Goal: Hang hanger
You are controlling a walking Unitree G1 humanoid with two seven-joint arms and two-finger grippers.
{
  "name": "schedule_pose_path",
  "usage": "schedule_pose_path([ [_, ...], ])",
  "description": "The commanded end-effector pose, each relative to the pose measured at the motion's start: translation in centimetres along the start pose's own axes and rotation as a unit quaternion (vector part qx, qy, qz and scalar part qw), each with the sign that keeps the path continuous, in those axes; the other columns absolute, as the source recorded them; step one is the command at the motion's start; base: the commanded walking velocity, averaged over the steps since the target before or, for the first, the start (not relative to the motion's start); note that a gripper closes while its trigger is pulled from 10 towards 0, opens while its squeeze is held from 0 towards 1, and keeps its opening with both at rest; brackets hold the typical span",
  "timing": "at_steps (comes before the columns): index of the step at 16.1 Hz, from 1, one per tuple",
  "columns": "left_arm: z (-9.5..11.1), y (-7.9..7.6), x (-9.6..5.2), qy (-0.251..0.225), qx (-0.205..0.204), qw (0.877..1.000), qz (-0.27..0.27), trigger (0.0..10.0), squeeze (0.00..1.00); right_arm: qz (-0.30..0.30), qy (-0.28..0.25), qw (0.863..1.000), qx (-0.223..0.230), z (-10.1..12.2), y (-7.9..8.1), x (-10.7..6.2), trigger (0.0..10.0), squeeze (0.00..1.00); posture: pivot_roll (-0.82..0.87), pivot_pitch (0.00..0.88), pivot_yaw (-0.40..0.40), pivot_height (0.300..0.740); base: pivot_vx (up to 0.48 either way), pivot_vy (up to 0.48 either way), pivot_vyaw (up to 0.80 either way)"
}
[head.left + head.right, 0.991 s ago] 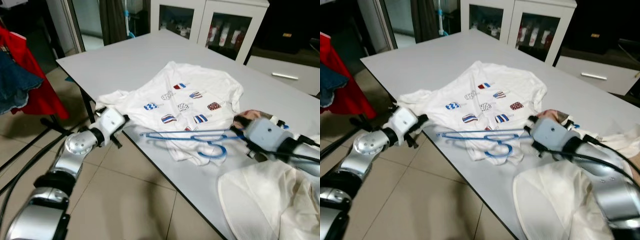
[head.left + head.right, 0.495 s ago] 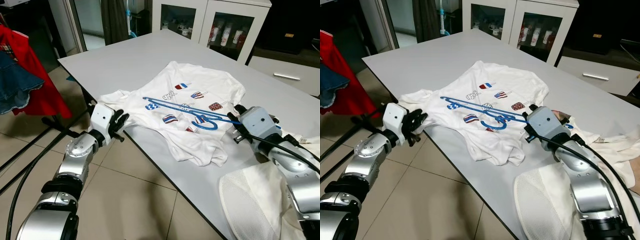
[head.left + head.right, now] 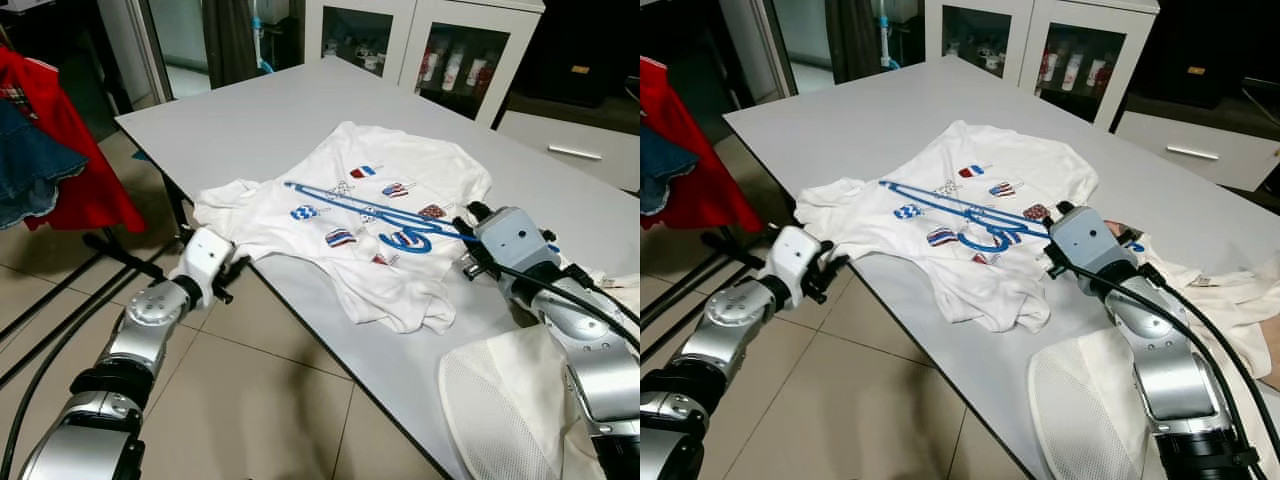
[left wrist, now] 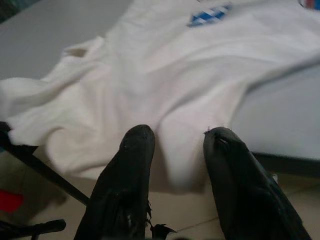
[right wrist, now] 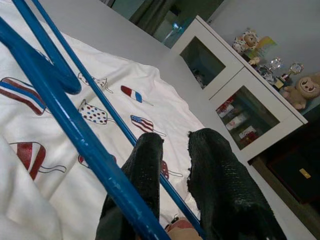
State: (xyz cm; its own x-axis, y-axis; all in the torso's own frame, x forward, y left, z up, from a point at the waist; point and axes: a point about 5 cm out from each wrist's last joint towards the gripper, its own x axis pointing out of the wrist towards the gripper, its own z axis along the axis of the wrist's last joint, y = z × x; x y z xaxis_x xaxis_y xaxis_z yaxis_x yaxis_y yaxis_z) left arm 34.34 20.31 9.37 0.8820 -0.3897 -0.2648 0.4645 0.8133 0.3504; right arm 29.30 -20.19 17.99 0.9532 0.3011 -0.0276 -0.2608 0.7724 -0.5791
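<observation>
Spreading across the middle of the frame, the large pale grey rectangular table point(image 3: 250, 120) carries a white cotton T-shirt printed w/ small red-and-blue ice lollies point(image 3: 370, 150), laid flat w/ its neck end toward the near edge. On top of the shirt lies the thin blue plastic clothes hanger point(image 3: 350, 203), running from frame centre to centre right, its hook curling near the right end.

Step in hand, as I read it: getting the hanger into the shirt before hanging. The right gripper point(image 3: 1052, 240) sits at centre right of the frame, touching the shirt's edge; in the wrist view its black fingers point(image 5: 145, 175) stand close together w/ the blue bar passing by them, so it looks clamped on the hanger's end, tho the exact contact is cut off at the frame bottom. The left gripper point(image 4: 177, 145) sits at lower left, at the table edge, fingers apart, a fold of the shirt's sleeve hanging between them, not yet pinched.

Next move prob. needs the left to pinch fabric and hold it while the right feeds the hanger thru the neck or hem.

Hard to make out: the neck opening, and any rail; only red and denim garments point(image 3: 50, 150) at upper left hint where one is. White mesh cloth point(image 3: 500, 410) at lower right lies partly under the right forearm.
</observation>
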Motion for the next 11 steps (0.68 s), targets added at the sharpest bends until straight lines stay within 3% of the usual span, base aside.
schedule_pose_path([
  [1, -0.8, -0.8, -0.1, 0.019, 0.007, 1.0, -0.02, 10.0, 0.0, -0.003, -0.001, 1.0, 0.0, 0.1, -0.1, 0.1, 10.0, 0.0, 0.04, 0.085, -0.023, 0.74, 0.0, 0.0, 0.0],
  [7, -0.3, -4.7, 0.2, -0.01, -0.004, 0.991, -0.136, 10.0, 0.0, -0.004, -0.003, 1.0, 0.0, 0.2, -0.2, 0.2, 10.0, 0.0, 0.03, 0.085, -0.019, 0.74, 0.0, 0.0, 0.0],
  [9, -0.4, -5.1, -0.2, -0.01, 0.003, 0.989, -0.146, 10.0, 0.0, -0.007, -0.002, 1.0, 0.001, 0.2, -0.2, 0.1, 10.0, 0.0, 0.04, 0.085, -0.019, 0.74, 0.0, 0.0, 0.0],
  [11, 0.3, -4.1, -0.4, -0.038, 0.024, 0.992, -0.121, 10.0, 0.0, -0.008, -0.002, 1.0, 0.001, 0.1, -0.3, 0.2, 10.0, 0.0, 0.04, 0.083, -0.022, 0.74, 0.0, 0.0, 0.0],
])
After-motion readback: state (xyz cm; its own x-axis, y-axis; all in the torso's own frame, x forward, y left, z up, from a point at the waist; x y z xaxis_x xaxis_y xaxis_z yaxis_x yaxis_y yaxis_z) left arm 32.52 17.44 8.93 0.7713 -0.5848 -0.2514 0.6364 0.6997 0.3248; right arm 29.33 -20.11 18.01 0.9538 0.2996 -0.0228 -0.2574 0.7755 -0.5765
